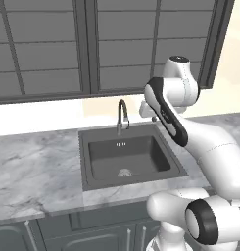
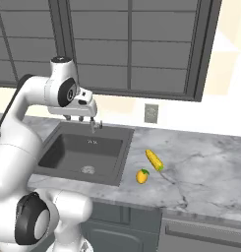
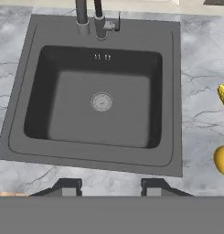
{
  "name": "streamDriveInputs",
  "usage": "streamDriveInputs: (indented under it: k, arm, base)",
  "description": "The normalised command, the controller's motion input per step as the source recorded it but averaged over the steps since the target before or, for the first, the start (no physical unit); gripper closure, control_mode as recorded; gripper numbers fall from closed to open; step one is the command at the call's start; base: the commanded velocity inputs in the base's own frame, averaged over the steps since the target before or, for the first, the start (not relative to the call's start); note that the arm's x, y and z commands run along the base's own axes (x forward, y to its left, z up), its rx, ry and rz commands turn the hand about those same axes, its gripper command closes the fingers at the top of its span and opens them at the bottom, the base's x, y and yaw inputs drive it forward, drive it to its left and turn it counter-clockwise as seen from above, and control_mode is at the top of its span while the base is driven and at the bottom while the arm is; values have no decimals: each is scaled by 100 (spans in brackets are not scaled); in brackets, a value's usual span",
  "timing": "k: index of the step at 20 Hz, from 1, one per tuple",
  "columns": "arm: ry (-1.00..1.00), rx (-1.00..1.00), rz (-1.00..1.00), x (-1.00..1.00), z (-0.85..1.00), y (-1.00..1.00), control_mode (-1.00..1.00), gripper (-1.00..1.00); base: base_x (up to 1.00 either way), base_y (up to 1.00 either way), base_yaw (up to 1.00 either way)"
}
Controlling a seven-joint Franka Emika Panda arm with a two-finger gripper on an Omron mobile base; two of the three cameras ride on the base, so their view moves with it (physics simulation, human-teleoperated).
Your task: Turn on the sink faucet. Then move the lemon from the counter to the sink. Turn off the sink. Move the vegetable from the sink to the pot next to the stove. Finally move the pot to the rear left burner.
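Claw [image 3: 107,186] parted, empty, above sink [image 3: 175,91] near faucet [image 3: 98,20]. Lemon [image 2: 142,176] beside corn [image 2: 154,160] on worktop [image 2: 205,162], right of basin.

A kitchen: marble counter [image 1: 38,162], sink [image 1: 131,174], dark cabinets [image 1: 92,233].

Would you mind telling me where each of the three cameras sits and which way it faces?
Left base view: behind the arm on its left, looking forward and down at the sink and sink faucet; the white arm rises at lower right.
Right base view: behind on the right, looking at the sink, the lemon and corn on the counter; the arm rises at lower left, gripper above the sink's rear.
Hand view: on the hand, looking down into the sink; fingertips at the bottom.
All three share the sink.
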Motion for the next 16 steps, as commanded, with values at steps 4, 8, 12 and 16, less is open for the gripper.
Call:
streamDriveInputs:
  k: [4,8,12,16]
  arm:
    - [0,0,0,0,0,-2,100,-100]
    - [0,0,0,0,0,0,100,-100]
    - [0,0,0,0,0,0,100,-100]
    - [0,0,0,0,0,0,100,-100]
  base:
    - [0,-33,0]
    - [5,-50,0]
    - [27,-40,0]
    - [53,-23,0]
